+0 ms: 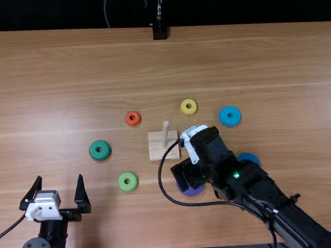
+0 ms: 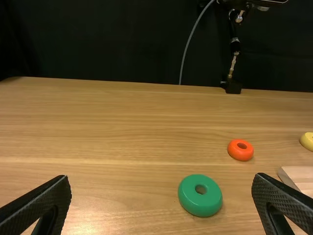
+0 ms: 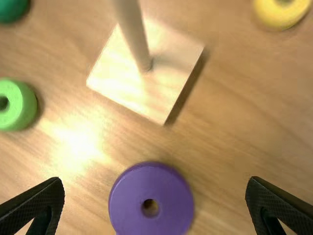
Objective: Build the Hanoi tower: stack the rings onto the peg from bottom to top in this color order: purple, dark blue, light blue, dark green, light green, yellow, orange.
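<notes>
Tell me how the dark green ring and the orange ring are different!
The dark green ring is bigger and wider, while the orange ring is smaller. The orange ring sits closer to the peg than the dark green ring does. Both lie flat on the table, and each has a round hole in its middle.

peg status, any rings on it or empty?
Empty. The peg runs bare down to its square base, and its tip is bare from above. The purple ring lies beside the base, off the peg.
</notes>
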Tool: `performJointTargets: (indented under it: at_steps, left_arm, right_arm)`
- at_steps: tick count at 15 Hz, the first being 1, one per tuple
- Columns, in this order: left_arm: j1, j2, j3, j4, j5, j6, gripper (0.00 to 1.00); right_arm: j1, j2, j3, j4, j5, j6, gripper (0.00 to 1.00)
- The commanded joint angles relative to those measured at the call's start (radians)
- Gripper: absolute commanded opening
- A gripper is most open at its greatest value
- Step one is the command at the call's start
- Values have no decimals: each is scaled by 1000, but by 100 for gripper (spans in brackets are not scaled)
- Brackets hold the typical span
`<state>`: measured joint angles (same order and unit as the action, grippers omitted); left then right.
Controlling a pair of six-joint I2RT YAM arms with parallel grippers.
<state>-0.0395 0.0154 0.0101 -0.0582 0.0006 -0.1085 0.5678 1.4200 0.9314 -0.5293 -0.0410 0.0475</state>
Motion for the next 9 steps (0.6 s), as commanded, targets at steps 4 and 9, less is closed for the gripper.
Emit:
performJointTargets:
  at_steps: [4,9]
  left_arm:
    - [-5,-15,-10,-27,-12,5,100]
    - [-5,-15,-10,-27,-12,5,100]
  right_arm:
    - [7,71,30,-85,-5,4,100]
    - [61,82,24,-85,-9,11,100]
